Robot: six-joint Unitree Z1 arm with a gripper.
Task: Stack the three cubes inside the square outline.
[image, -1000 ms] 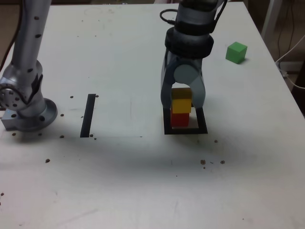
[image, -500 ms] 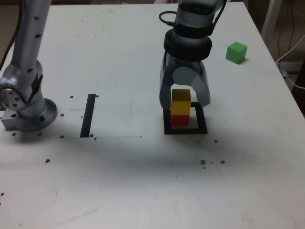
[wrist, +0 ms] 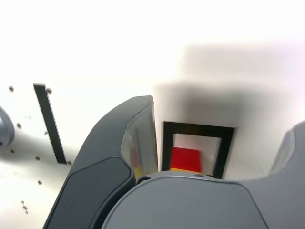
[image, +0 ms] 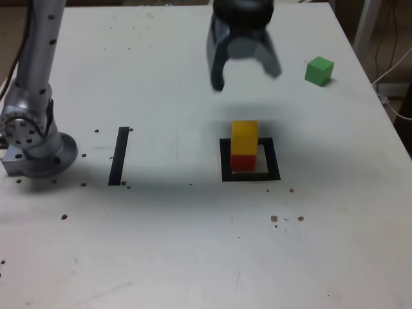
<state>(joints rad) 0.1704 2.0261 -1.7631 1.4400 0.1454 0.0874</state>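
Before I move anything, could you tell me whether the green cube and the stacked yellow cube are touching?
Apart: the exterior view shows bare white tabletop between the green cube and yellow cube.

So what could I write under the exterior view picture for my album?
Open gripper above the yellow cube, stacked on the red cube.

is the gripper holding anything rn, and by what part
Nothing is held: the open gripper hangs clear of the yellow cube, which rests on the red one.

A black strip marks the pale table.
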